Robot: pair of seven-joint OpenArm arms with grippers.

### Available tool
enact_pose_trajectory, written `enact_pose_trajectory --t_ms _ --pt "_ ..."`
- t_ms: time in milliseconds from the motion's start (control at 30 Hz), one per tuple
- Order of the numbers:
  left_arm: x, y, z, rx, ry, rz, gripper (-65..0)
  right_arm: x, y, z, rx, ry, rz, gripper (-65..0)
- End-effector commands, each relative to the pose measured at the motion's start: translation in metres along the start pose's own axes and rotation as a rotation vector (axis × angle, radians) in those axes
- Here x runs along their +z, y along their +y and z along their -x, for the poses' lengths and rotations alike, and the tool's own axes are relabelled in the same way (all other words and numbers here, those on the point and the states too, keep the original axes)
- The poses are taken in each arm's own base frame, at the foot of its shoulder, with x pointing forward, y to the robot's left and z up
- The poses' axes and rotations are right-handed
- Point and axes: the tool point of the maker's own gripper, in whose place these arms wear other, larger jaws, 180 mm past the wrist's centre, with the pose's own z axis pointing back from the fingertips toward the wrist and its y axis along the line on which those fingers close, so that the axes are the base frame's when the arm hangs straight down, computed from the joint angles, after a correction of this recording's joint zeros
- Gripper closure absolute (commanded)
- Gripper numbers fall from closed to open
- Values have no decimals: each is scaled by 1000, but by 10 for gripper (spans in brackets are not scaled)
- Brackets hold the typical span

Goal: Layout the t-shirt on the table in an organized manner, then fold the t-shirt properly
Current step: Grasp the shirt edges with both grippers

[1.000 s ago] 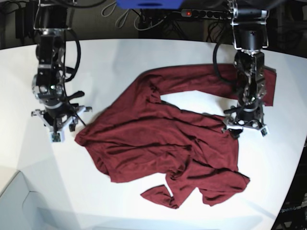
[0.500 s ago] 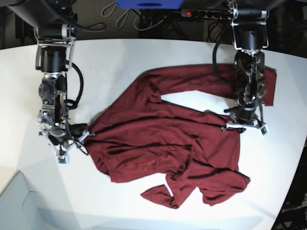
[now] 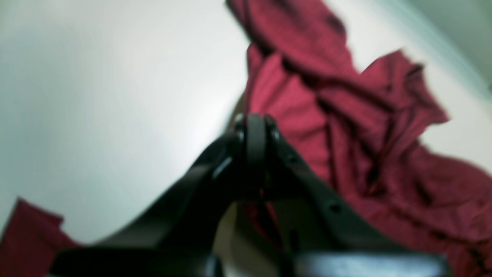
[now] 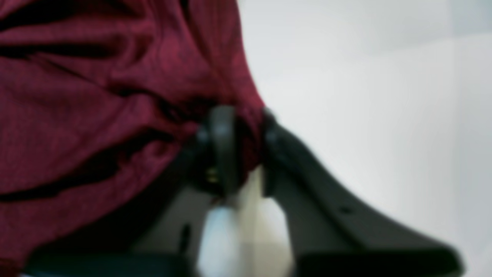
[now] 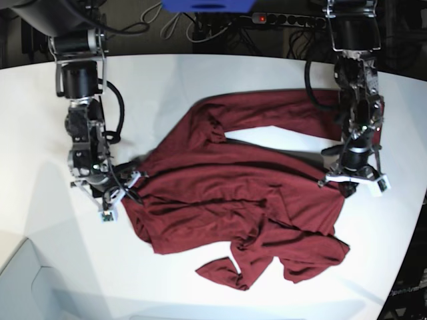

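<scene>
The dark maroon t-shirt (image 5: 233, 193) lies crumpled on the white table (image 5: 200, 80), one long sleeve stretched toward the back right. My right gripper (image 5: 123, 190) sits at the shirt's left edge. In the right wrist view its fingers (image 4: 223, 142) are around a bunch of the t-shirt (image 4: 96, 96), and the right gripper (image 4: 246, 134) is still closing on the cloth. My left gripper (image 5: 341, 183) stands at the shirt's right edge. In the left wrist view the left gripper (image 3: 255, 130) is shut, a strip of red shows under its jaws, and the t-shirt (image 3: 346, 115) spreads beside it.
A power strip (image 5: 280, 19) with a red light and cables lie behind the table. The table's curved edge (image 5: 408, 233) runs close to the left arm. A loose sleeve end (image 5: 220, 273) lies near the front. Bare table (image 3: 115, 77) surrounds the shirt.
The right arm came down to the shirt's left edge and is closing on it. The left gripper closed at the right edge and shifted slightly outward, drawing the cloth with it.
</scene>
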Motion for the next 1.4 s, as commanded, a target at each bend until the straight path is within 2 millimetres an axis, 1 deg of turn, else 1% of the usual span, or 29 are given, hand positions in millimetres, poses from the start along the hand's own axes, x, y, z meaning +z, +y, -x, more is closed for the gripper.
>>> enact_pose_trajectory --t_ms 0,33,100,167,367,433,500,600,700,767,933,1000,1100,1167,1200,1233,1267,1333,1367 --pt "0 -4 -37 -7 -101 17 -1 6 -16 -14 15 -33 31 0" --pt "2 -6 -42 -5 -102 21 -1 10 -20 -18 23 -45 41 0" --pt "5 -12 -52 -3 -97 37 -1 19 -25 -14 41 -63 54 0" --pt "10 -13 -64 7 -110 40 -1 32 -31 -14 66 -92 71 0" --pt "19 -22 -85 -2 -156 66 -1 64 -34 -7 123 -146 89 0" --pt "23 -23 -91 -7 -172 68 -1 77 -46 1 104 -154 118 0" --pt "26 -26 -96 -16 -189 75 -1 85 -58 6 80 -159 148 0" --pt "31 -27 -98 -28 -196 80 -1 93 -72 12 57 -159 181 0" --pt "37 -31 -111 -46 -228 92 -1 97 -82 17 40 -152 203 0" --pt "39 -34 -117 -49 -246 100 -1 98 -84 20 36 -148 209 0" --pt "36 -32 -118 -55 -245 98 -1 98 -85 21 35 -147 210 0" --pt "29 -32 -113 -46 -224 94 -2 98 -84 21 34 -147 209 0" --pt "19 -25 -94 -31 -169 78 -4 98 -84 19 33 -150 209 0" --pt "15 -26 -76 -37 -122 80 -5 97 -84 19 33 -150 209 0" --pt "13 -23 -67 -38 -100 72 -5 97 -84 19 33 -150 209 0" --pt "11 -17 -53 -40 -64 60 -6 97 -84 18 34 -151 208 0" --pt "11 -13 -44 -42 -40 52 -10 97 -83 18 35 -153 207 0" --pt "11 -7 -24 -46 10 40 -45 97 -82 19 36 -150 203 0" --pt "12 -5 -15 -50 31 35 -86 97 -82 19 36 -150 203 0"
